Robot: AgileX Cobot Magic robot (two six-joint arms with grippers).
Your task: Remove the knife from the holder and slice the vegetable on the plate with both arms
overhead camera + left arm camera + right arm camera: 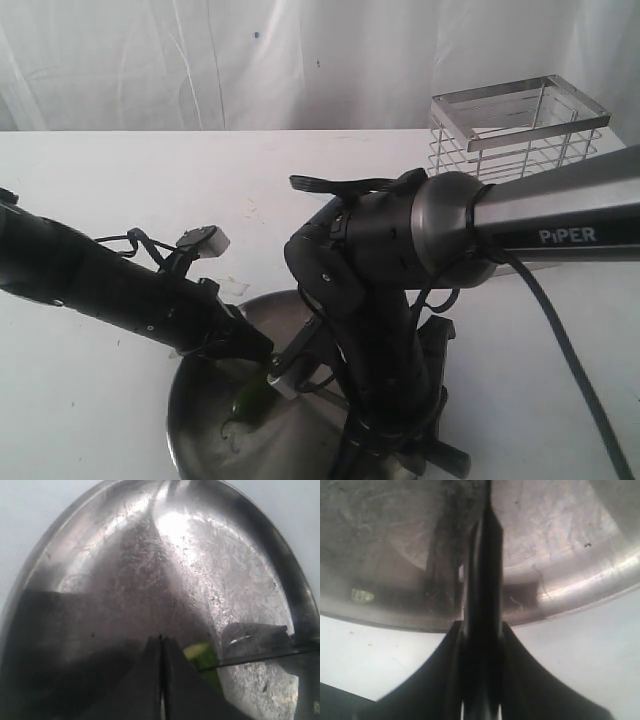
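**A:** So, nearest first: what sits at the front?

**B:** The plate, on the white worktop. The vegetable lies in it, dark green, and the left wrist view shows a pale cut face.

**A:** And the left gripper?

**B:** The left gripper is clenched, its fingers pressed flat together. Its tip is just beside the vegetable, but I cannot tell whether they touch.

**A:** Where is the knife?

**B:** The knife is in the right gripper, which is grasping its black handle. The blade runs out over the plate, seen edge-on. From the left wrist it shows as a thin dark line across the vegetable, close to its cut end.

**A:** Further back?

**B:** The right arm stands over the plate and hides its own gripper from the exterior camera. Behind it, far right on the worktop, the holder stands upright, well apart from the plate. A white curtain hangs beyond.
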